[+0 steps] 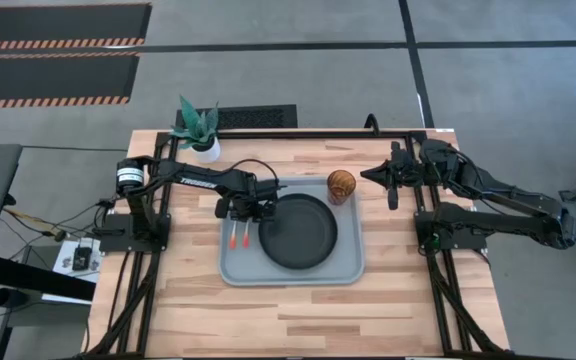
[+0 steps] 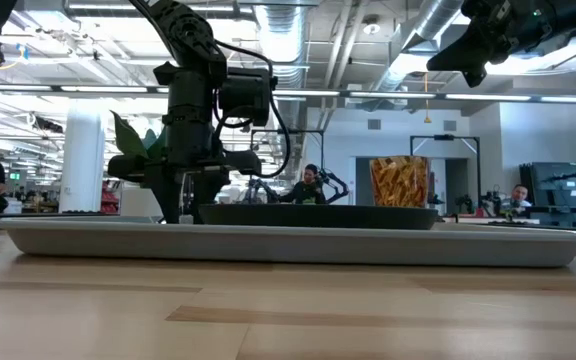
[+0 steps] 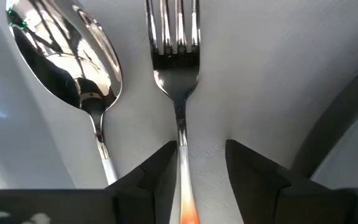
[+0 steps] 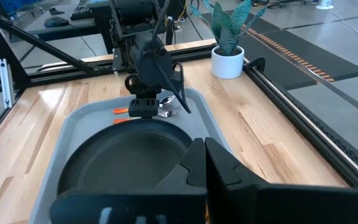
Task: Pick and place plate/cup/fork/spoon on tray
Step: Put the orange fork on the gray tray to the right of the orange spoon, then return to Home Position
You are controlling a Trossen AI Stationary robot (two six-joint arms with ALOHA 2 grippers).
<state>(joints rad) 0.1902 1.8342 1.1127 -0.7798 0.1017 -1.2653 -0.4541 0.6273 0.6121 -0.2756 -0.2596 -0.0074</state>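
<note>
Hovering low over the tray's [image 1: 348, 272] left strip: left gripper [image 1: 245, 212], fingers [image 3: 157, 180] parted by a narrow gap, straddling the fork [image 3: 178, 74] handle; one finger against or just beside the handle, the other clear of it. Not clamped.

Lying flat on tray floor directly below and ahead of that gripper: fork, prongs pointing away from the wrist, red-orange handle end under the fingers.

Lying just beside the fork, outside the finger gap, on the side toward the tray's outer rim: spoon [image 3: 67, 59], bowl upward, parallel to fork, not touching it. Handle tips of both showing past the gripper in the high view.

Resting on tray just right of left gripper, close to the fingers: plate [image 1: 298, 231], black, flat, filling the tray's middle.

Standing upright right of the plate, at the tray's far right corner, well apart from left gripper: cup [image 1: 341, 185], amber; on or just past the rim, cannot tell which.

Raised above table right of the cup, near it: right gripper [image 1: 390, 180], fingers [image 4: 219, 165] pressed together, holding nothing.

Standing behind left arm, off tray: potted plant [image 1: 200, 128].
</note>
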